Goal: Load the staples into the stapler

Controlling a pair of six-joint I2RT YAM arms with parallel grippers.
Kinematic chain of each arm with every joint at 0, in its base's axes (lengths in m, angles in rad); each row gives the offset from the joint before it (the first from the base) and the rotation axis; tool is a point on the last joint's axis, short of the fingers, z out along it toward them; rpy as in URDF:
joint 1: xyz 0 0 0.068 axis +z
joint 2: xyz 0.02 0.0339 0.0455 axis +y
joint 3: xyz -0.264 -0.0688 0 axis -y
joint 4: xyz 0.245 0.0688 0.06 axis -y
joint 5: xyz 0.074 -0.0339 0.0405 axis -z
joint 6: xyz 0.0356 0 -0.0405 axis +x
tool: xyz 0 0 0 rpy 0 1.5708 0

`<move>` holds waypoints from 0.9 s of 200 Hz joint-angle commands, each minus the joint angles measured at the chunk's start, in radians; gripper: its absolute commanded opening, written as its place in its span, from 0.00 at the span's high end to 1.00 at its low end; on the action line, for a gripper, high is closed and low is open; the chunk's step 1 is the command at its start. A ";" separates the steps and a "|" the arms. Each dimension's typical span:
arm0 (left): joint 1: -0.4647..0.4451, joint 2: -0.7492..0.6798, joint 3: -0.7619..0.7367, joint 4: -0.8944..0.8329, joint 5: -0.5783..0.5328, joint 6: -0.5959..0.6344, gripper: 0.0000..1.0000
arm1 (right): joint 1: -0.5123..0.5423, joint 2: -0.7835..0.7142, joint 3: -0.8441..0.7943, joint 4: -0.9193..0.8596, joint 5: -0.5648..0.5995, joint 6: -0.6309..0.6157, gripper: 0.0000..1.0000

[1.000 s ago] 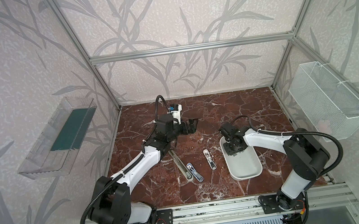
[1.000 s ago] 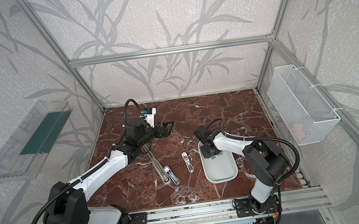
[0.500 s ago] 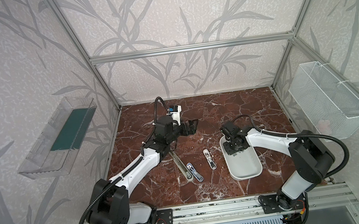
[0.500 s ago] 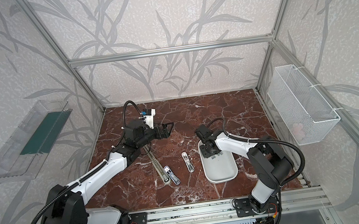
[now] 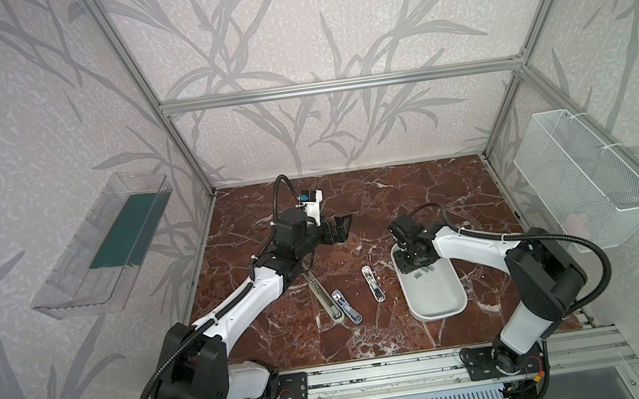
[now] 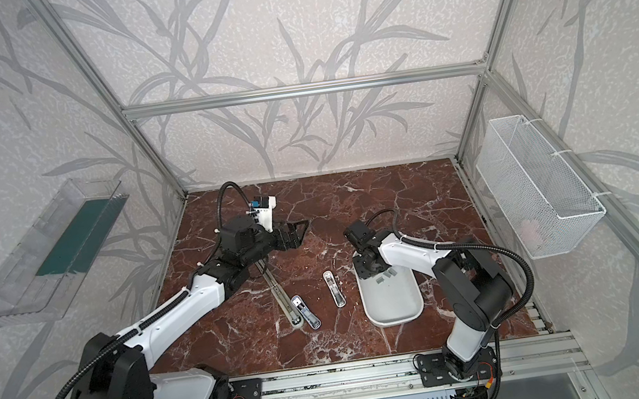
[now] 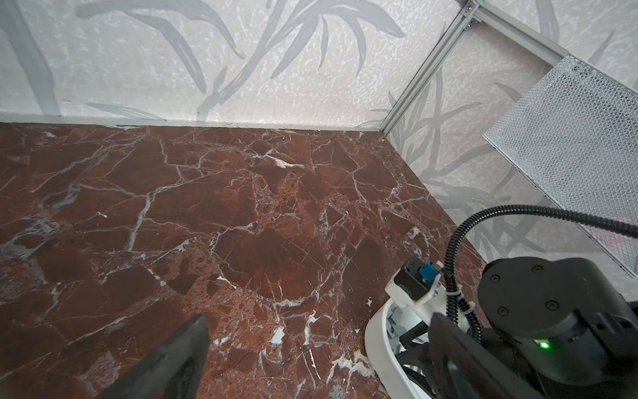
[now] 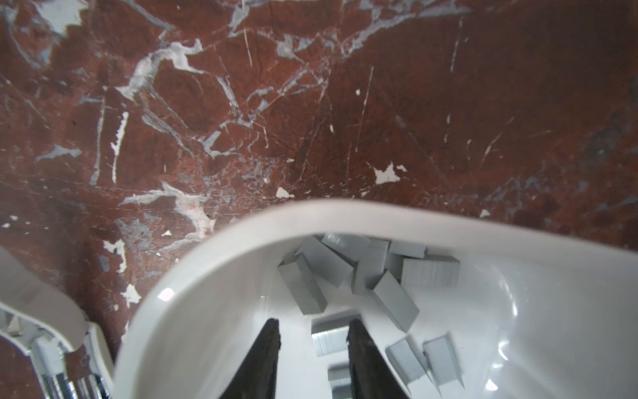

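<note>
Reaching low into the tray (image 8: 345,210), the right claw (image 8: 314,323) is seen with its fingers (image 8: 269,359) apart, and nothing is clamped. Two grey strips lie between them, close against one finger, with bare tray showing on their other side. Whether that finger touches the strips cannot be told. The finger roots are cut off by the picture's edge.

The staples (image 8: 331,266) are heaped against the tray's wall just beyond the fingertips. They overlap somewhat, but single strips can be made out. Two more strips lie loose beside the claw. In both top views the claw's fingers are covered by its own wrist, and only a few strips are made out next to it.

Beside the tray a white shell (image 5: 373,283) is laid on the table (image 5: 413,188); in the right wrist view only its corner is caught. Further left a blue shell (image 5: 346,306) and a rail (image 5: 322,296) lie just beside each other. The rail's far end is hidden under the left arm, and how these parts join cannot be told.

The left claw (image 7: 319,317) is held wide apart and empty over bare table, well apart from the tray. A basket (image 5: 583,174) is hung on the right wall, and something pale and blurred lies in it.
</note>
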 commanded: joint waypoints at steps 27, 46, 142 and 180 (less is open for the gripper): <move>-0.004 -0.022 -0.024 0.027 -0.009 0.022 0.01 | -0.002 0.074 0.053 0.010 -0.017 -0.004 0.66; -0.002 -0.022 -0.025 0.022 -0.016 0.030 0.01 | -0.002 0.100 0.063 0.009 -0.024 -0.003 0.71; -0.003 -0.008 -0.026 0.034 0.005 0.034 0.01 | -0.002 0.022 0.010 -0.039 -0.052 0.043 0.85; -0.003 -0.018 -0.036 0.039 0.018 0.033 0.01 | -0.003 -0.023 -0.034 -0.054 -0.092 0.059 0.85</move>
